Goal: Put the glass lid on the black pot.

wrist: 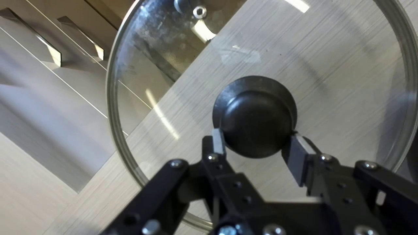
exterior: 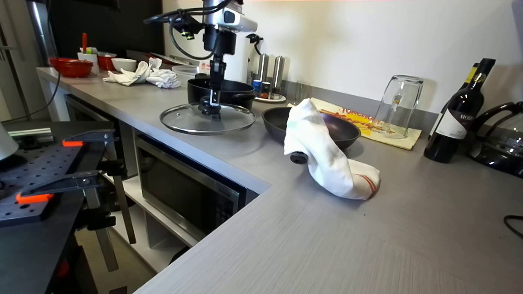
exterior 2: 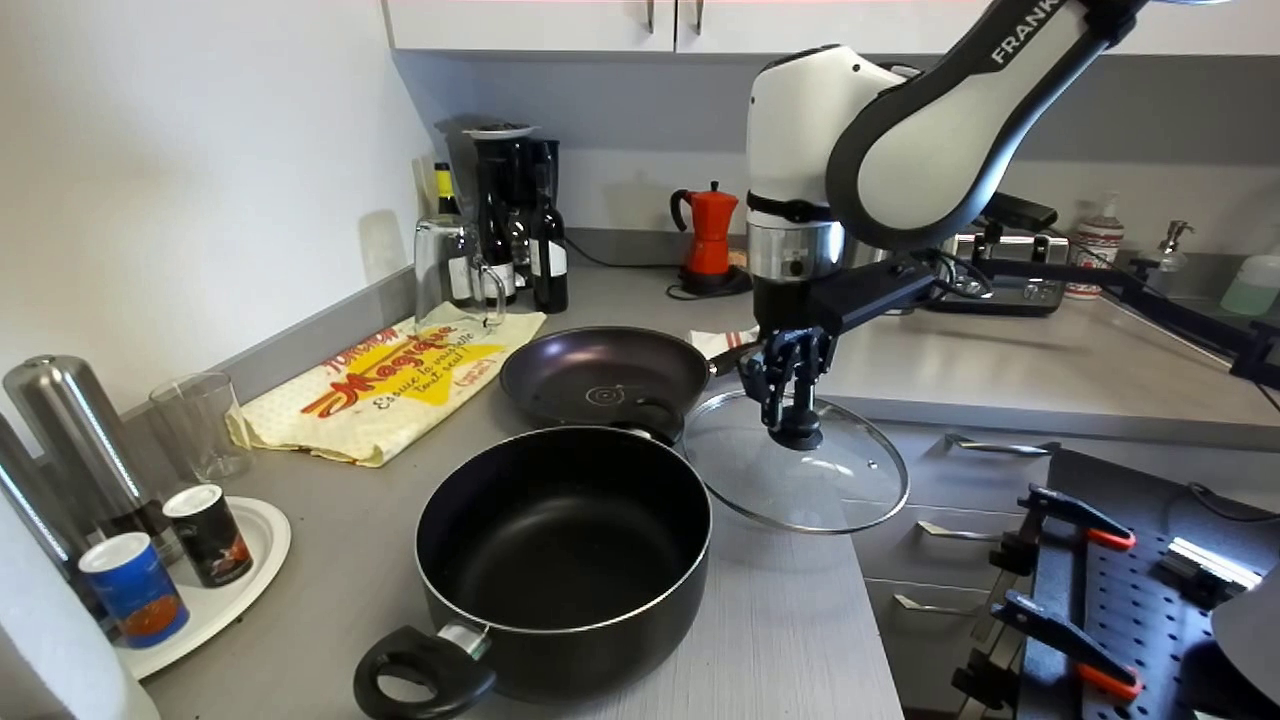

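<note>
At the left of an exterior view, two steel mills (exterior 2: 75,430) were seen close to a white plate (exterior 2: 262,555), on which a blue canister (exterior 2: 135,590) and a dark canister (exterior 2: 208,535) were set. A clear tumbler (exterior 2: 205,430) was placed near the wall (exterior 2: 200,180), and beside it a yellow printed cloth (exterior 2: 400,390) was spread on the counter (exterior 2: 330,560), with a glass mug (exterior 2: 450,270) stood on it. Wine bottles (exterior 2: 549,260) were ranged farther back. The black pot (exterior 2: 620,655) was set in the foreground, uncovered, one handle turned to the near left. Just beyond it a frying pan (exterior 2: 600,370) was placed; its handle was draped with a white cloth (exterior: 316,147), as shown in an exterior view. A red moka pot (exterior 2: 710,235) was seen in the background. To the right of the black pot, the gripper (exterior 2: 789,415) was pointed down, and in the wrist view its fingers (wrist: 218,142) were set against either side of the dark knob (wrist: 258,117) of the glass lid (exterior 2: 840,490). The lid was thus held at the side of the pot, with part of it extended past the counter's edge; whether it touched the counter could not be told. At the far right, two clamps (exterior 2: 1060,635) were seen at a perforated board (exterior 2: 1150,590).
</note>
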Available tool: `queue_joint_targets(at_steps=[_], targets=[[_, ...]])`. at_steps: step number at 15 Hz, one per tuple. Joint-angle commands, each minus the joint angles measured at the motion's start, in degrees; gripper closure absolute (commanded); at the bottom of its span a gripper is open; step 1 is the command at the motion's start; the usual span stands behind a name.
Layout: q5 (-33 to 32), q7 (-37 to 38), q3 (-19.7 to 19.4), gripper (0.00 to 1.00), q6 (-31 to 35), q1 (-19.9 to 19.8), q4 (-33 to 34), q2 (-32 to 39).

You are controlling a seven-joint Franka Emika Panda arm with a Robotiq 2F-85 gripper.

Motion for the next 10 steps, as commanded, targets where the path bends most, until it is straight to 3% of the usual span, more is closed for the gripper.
queue_joint_targets(at_steps=[1,10], targets=[[-2.9,3.2,1.4,0.77,-2.6,-0.5,-3.1,-6.7],[-5.7,6.6,7.4,0.77,-7.9,-1.8,-6.1,-16.1]])
